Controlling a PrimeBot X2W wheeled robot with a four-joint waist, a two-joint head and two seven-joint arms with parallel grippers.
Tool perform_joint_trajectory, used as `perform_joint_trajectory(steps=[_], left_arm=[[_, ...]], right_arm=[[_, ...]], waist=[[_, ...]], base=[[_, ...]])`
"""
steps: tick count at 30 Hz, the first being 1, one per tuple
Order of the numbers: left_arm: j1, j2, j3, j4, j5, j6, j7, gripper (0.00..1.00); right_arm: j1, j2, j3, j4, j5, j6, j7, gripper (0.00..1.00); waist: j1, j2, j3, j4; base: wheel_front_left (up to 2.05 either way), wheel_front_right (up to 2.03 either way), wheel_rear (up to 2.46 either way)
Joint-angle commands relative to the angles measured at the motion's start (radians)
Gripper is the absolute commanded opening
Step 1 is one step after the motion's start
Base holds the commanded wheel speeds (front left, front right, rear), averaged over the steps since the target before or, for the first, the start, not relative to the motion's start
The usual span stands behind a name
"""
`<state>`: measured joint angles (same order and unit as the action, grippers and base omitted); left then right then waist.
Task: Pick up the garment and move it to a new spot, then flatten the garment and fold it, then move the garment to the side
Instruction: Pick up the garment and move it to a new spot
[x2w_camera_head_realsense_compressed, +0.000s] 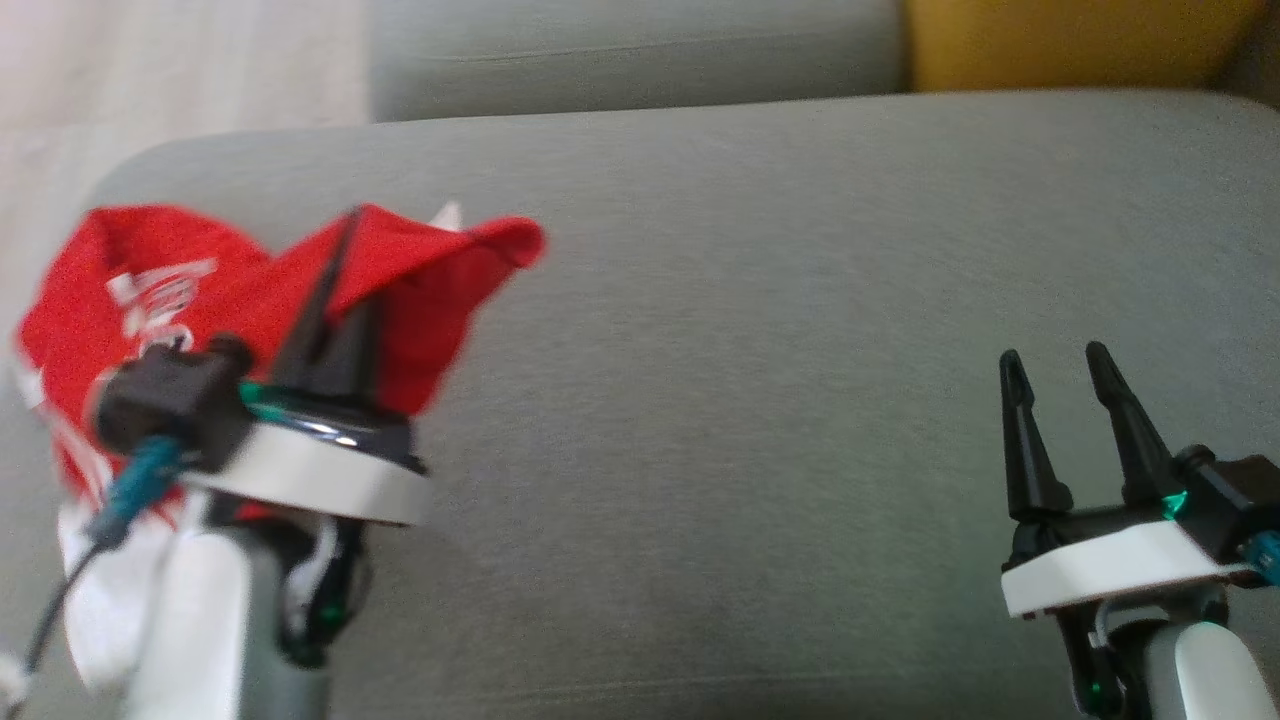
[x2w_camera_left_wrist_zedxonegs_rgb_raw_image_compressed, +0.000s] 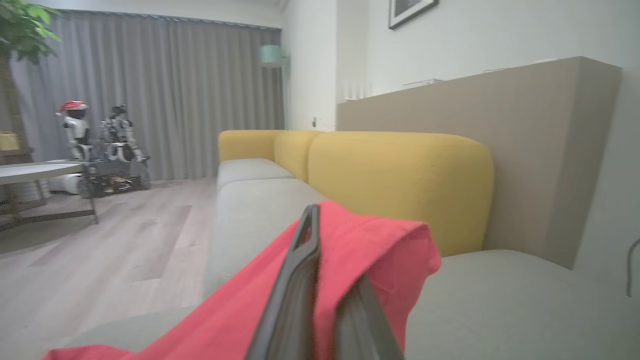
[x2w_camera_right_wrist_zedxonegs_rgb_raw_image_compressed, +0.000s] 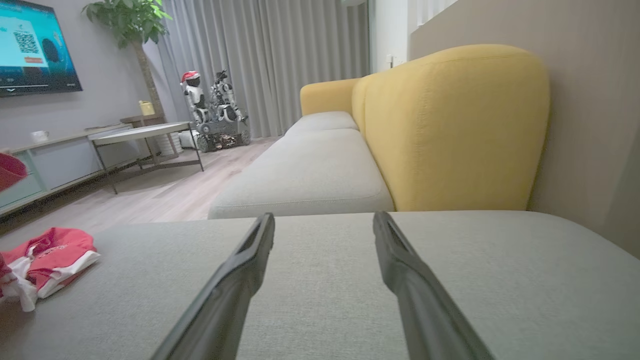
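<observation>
Left claw (x2w_camera_head_realsense_compressed: 352, 222) grips garment (x2w_camera_head_realsense_compressed: 170, 290) over grey sofa (x2w_camera_head_realsense_compressed: 750, 300), wooden floor (x2w_camera_left_wrist_zedxonegs_rgb_raw_image_compressed: 125, 250) beside.

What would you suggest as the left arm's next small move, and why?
Probably carry the garment toward the bare middle of the seat cushion and lower it: the left gripper is shut on its red cloth, bunched near the cushion's left end, while the right gripper hovers open.

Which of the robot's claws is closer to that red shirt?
Left. Its left gripper is clamped on the red shirt; the right gripper stands open, well off to the shirt's right.
</observation>
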<state>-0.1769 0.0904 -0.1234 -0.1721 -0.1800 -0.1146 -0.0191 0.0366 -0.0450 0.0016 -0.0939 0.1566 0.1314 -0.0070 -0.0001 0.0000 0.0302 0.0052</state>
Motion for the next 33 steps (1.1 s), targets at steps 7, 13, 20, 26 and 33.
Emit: perform_joint_trajectory(steps=[7, 13, 20, 26, 33], left_arm=[[-0.194, -0.02, -0.125, 0.079, -0.023, -0.01, 0.0, 0.0], [-0.352, -0.031, -0.223, 0.177, -0.033, -0.013, -0.02, 0.0], [-0.474, -0.034, -0.277, 0.383, -0.035, -0.014, 0.031, 0.0], [-0.529, -0.017, -0.308, 0.605, -0.042, -0.015, 0.077, 0.0], [-0.559, -0.019, -0.349, 0.711, -0.079, -0.016, 0.062, 1.0]], right_arm=[[-0.063, -0.005, 0.058, -0.055, 0.038, -0.001, -0.015, 1.0], [-0.09, -0.005, 0.081, -0.04, 0.071, -0.001, -0.054, 1.0], [-0.114, -0.005, 0.108, -0.02, 0.118, -0.001, -0.112, 1.0], [-0.141, -0.005, 0.142, 0.014, 0.155, -0.001, -0.155, 1.0], [-0.153, -0.005, 0.134, 0.055, 0.165, -0.001, -0.176, 1.0]], waist=[[0.0001, 0.0, 0.129, -0.26], [0.0001, 0.0, 0.221, -0.407], [0.0001, 0.0, 0.314, -0.49], [0.0001, 0.0, 0.367, -0.517], [0.0001, 0.0, 0.358, -0.488]], base=[[0.0, 0.0, 0.0], [0.0, 0.0, 0.0], [0.0, 0.0, 0.0], [0.0, 0.0, 0.0], [0.0, 0.0, 0.0]])
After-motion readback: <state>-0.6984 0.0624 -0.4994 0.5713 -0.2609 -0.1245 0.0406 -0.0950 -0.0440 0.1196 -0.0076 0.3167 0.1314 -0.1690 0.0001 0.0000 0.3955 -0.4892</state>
